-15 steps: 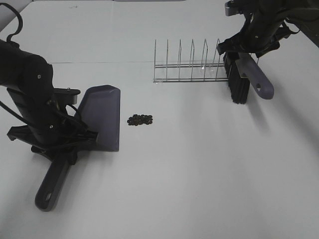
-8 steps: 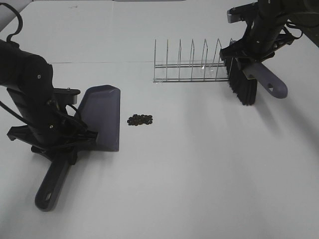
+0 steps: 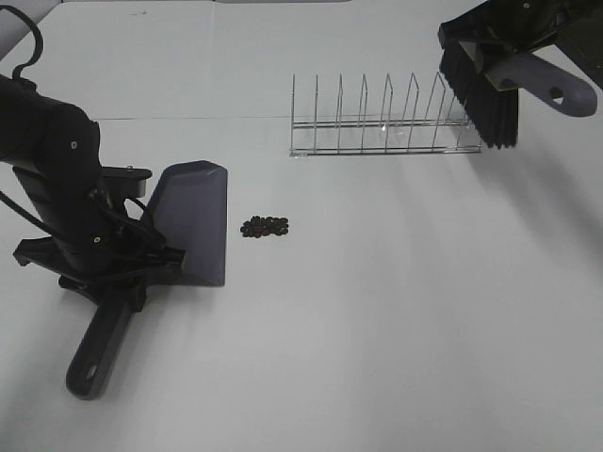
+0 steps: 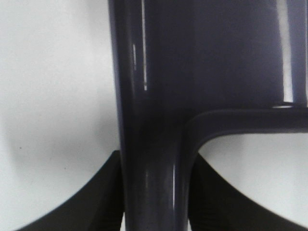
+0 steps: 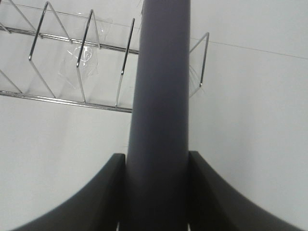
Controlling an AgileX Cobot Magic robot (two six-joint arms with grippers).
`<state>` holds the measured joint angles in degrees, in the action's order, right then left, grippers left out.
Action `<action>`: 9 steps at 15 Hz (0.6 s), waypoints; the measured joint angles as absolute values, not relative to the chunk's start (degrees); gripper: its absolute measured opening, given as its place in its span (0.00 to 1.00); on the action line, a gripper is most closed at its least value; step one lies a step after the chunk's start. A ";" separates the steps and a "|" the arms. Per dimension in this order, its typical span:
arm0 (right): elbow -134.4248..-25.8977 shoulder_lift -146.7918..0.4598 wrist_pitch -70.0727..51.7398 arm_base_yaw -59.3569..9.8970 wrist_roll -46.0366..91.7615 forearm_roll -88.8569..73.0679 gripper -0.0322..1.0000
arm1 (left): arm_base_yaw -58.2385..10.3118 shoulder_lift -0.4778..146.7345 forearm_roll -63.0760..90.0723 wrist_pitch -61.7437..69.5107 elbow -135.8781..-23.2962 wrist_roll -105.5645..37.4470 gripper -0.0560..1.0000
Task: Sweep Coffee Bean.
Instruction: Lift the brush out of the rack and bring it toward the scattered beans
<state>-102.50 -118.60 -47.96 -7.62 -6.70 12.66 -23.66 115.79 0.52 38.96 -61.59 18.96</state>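
Note:
A small cluster of dark coffee beans [image 3: 265, 227] lies on the white table just right of the dustpan's front lip. The dark grey dustpan [image 3: 193, 221] rests on the table. My left gripper [image 3: 122, 273] is shut on its handle [image 4: 154, 144], with black fingers [image 4: 103, 202] on both sides. At the far right the brush [image 3: 482, 89] hangs in the air, black bristles pointing down beside the rack's right end. My right gripper [image 5: 156, 207] is shut on the brush's grey handle [image 5: 161, 96]. In the exterior high view the right gripper is mostly cut off by the top edge.
A wire rack [image 3: 377, 122] with several upright prongs stands at the back of the table, right of centre, and shows as the wire rack [image 5: 72, 62] in the right wrist view. The dustpan's handle end [image 3: 94, 353] points toward the front left.
The right gripper shut on the brush handle and lifted the brush up and to the right, away from the rack's end. The left arm, dustpan and beans have not moved.

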 joint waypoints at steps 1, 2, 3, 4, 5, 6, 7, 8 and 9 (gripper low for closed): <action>-102.33 -116.94 -49.68 -7.68 -7.45 12.43 0.39 | -23.66 115.79 0.52 38.96 -61.59 18.96 0.36; -101.18 -114.53 -50.02 -7.68 -8.59 12.03 0.39 | -23.66 115.79 0.52 38.96 -61.59 18.96 0.36; -98.15 -111.73 -49.22 -7.91 -9.68 11.52 0.39 | -23.66 115.79 0.52 38.96 -61.59 18.96 0.36; -93.51 -108.00 -47.44 -8.42 -9.91 11.34 0.39 | -23.66 115.79 0.52 38.96 -61.59 18.91 0.36; -91.39 -106.51 -46.35 -8.77 -9.97 11.23 0.39 | -23.66 115.79 0.52 38.96 -61.59 18.68 0.36; -86.46 -103.13 -44.40 -9.51 -9.97 11.23 0.39 | -23.66 115.79 0.00 38.96 -61.59 17.42 0.36; -76.83 -98.95 -41.94 -11.52 -9.97 11.40 0.39 | -23.66 115.79 0.00 39.36 -61.59 15.24 0.36; -73.05 -98.49 -41.71 -13.01 -10.03 12.32 0.39 | -23.66 115.79 -0.40 40.16 -61.65 14.90 0.36; -71.85 -98.49 -41.71 -13.98 -10.14 13.06 0.39 | -23.66 115.79 -0.74 40.51 -61.65 14.84 0.36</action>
<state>-71.85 -98.49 -41.71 -13.98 -10.14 13.06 -23.66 115.79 -0.74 40.51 -61.65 14.84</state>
